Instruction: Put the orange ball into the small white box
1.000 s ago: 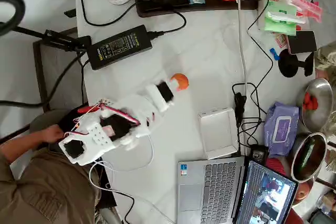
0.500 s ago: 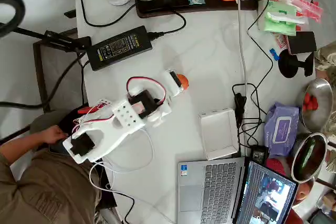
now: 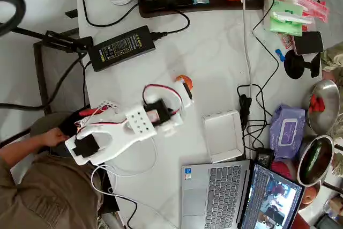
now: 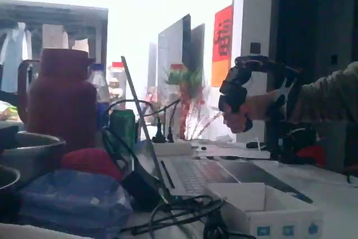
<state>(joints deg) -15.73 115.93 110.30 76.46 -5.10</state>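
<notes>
Reaching from the lower left in the overhead view, the gripper (image 3: 185,90) covers the orange ball (image 3: 183,79), which peeks out on its far side. Whether its fingers grip it, I cannot tell. The small white box (image 3: 223,135) lies nearby, lower right of the ball.

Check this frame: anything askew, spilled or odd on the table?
Nothing spilled or damaged. The small white box sits upright with its flap open, and the claw is down over the orange ball. Cables sprawl loosely.
</notes>
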